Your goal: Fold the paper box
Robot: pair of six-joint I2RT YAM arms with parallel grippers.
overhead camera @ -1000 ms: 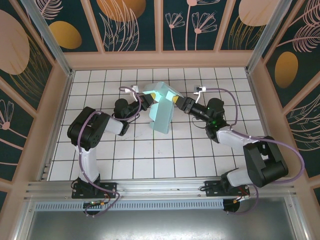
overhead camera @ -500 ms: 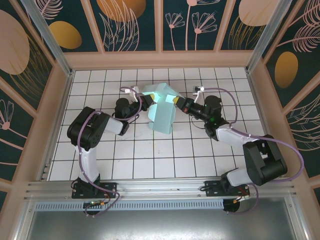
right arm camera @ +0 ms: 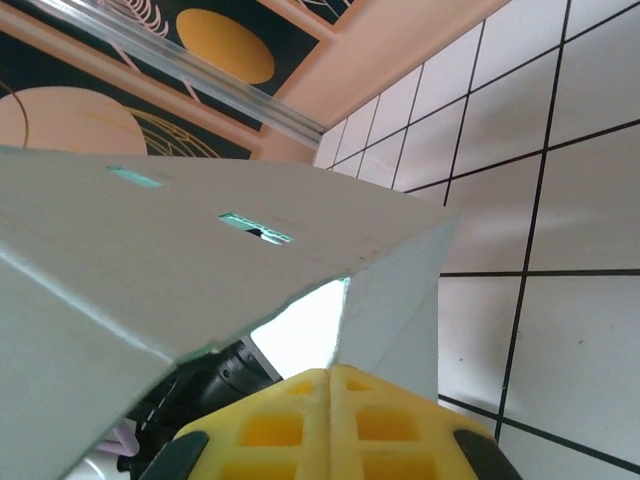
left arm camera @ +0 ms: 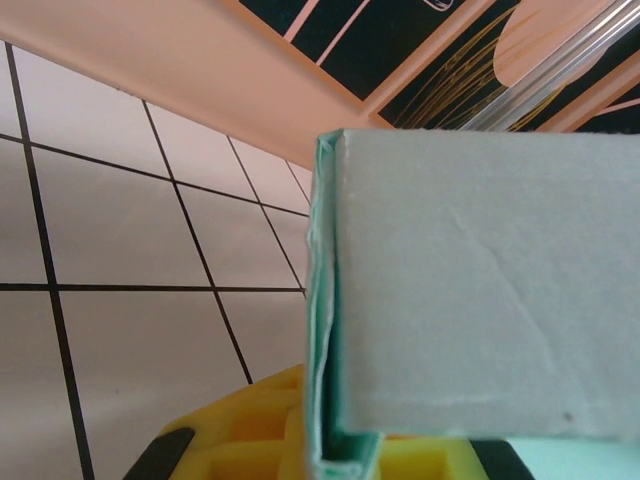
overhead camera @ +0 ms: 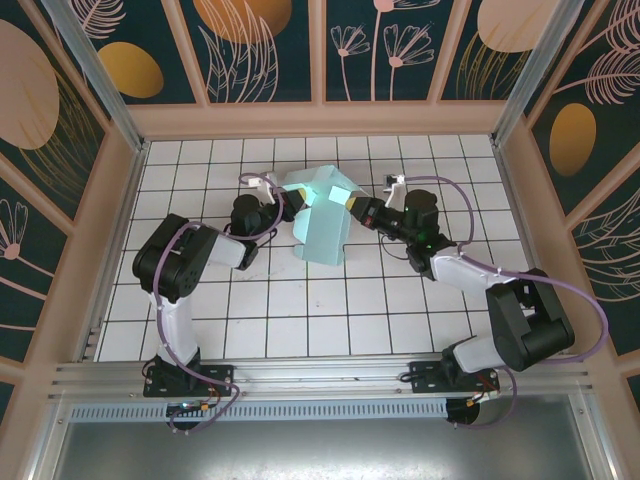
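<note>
Mint card paper box [overhead camera: 322, 228] is mid-fold: my left gripper [overhead camera: 292, 204] clamps its left edge, my right gripper [overhead camera: 351, 204] is shut and empty at its right flap; next, I'd press that flap inward.

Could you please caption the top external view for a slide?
Left gripper pinches one side of the partly folded paper box, with the right gripper shut and empty at the other, over the tiled table.

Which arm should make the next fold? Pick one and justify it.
Right, probably. The right tool is shut and empty beside a flap edge of the box, ready to swing it; the left tool clamps a doubled wall, better as anchor.
</note>
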